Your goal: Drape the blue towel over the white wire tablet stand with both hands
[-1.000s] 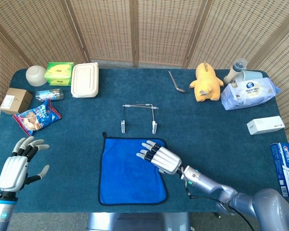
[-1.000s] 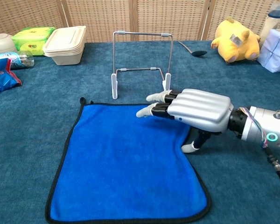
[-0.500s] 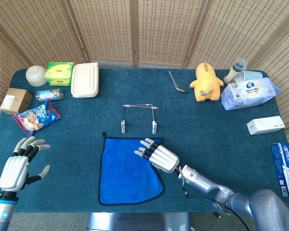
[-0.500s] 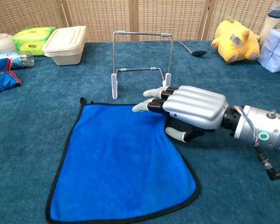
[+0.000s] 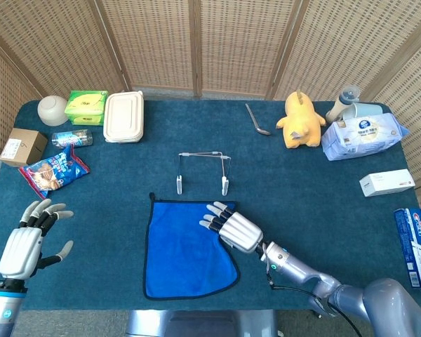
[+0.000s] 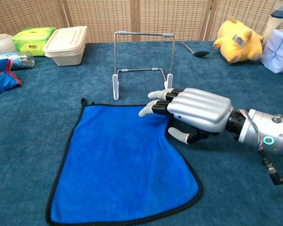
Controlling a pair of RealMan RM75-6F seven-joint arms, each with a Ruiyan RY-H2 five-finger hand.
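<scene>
The right hand (image 5: 231,227) lies palm down on the far right corner of the blue towel (image 5: 186,251), fingers reaching toward the wire stand (image 5: 203,171) just beyond. The left hand (image 5: 27,242) hovers well apart, fingers spread.

Towel's (image 6: 118,165) far right corner — under right hand (image 6: 193,110).

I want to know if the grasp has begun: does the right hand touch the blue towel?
Touching. In the chest view the right hand lies on the blue towel at its far right corner, with the cloth bunched against the thumb.
</scene>
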